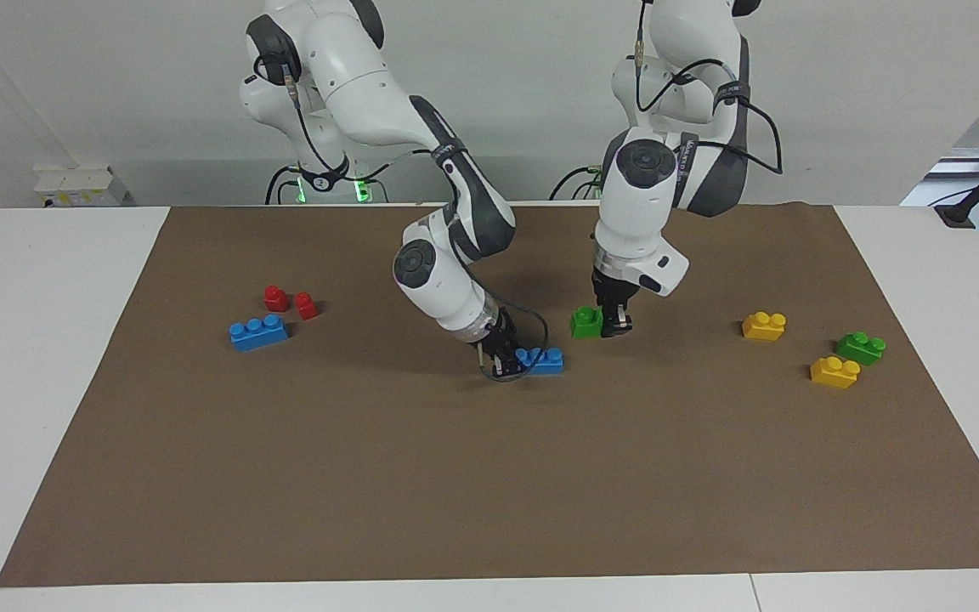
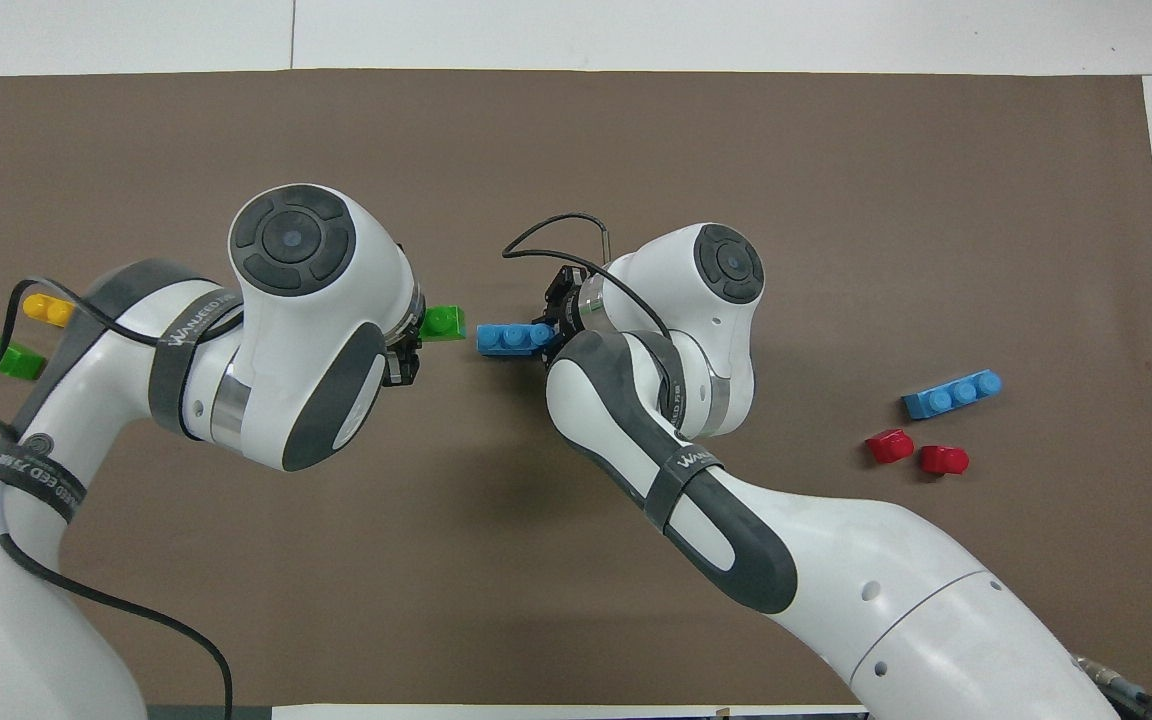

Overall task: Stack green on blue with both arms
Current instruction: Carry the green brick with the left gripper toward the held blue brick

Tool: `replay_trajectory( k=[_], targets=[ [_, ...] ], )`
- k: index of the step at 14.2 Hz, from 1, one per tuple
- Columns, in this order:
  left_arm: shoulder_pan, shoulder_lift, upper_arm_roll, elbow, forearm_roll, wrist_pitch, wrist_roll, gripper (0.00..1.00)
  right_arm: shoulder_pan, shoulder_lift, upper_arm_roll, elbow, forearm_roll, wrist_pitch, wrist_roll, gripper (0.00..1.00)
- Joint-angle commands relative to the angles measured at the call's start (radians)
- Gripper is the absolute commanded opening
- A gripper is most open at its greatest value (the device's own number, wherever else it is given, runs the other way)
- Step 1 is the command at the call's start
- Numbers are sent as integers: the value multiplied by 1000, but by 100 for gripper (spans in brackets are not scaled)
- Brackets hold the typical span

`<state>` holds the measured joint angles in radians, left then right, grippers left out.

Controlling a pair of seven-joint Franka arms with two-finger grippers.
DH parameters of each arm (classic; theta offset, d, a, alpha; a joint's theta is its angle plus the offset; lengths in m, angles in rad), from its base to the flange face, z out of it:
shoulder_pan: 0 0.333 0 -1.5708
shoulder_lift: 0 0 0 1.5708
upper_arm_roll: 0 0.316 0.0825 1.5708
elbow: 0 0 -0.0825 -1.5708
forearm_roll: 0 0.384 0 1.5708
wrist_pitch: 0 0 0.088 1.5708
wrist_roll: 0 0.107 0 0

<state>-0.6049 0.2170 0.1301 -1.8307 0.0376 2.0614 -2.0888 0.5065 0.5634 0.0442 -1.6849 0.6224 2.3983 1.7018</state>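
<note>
- Two pincers are mid-desk, the right low, the left raised: your right pincer grips one blue brick; your left pincer grips one green brick.
- Bricks apart; bare brown mat around them.

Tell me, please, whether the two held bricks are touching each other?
Apart: the overhead view shows bare mat between the green brick and the blue brick.

we've both arms bent over the counter, left hand & right hand each clamped tight, wrists angled down.
</note>
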Motion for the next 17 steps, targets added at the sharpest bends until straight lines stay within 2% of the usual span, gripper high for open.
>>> replay_trajectory(
  k=[1, 4, 17],
  targets=[
    [-41, 51, 14, -2, 33, 61, -92, 0, 3, 9, -6, -22, -32, 36, 27, 0],
    [-65, 100, 14, 2, 33, 106, -141, 0, 3, 9, -6, -27, -32, 47, 25, 0],
    [-114, 163, 13, 27, 31, 125, -171, 0, 0, 9, -6, -25, -32, 58, 21, 0]
  ],
)
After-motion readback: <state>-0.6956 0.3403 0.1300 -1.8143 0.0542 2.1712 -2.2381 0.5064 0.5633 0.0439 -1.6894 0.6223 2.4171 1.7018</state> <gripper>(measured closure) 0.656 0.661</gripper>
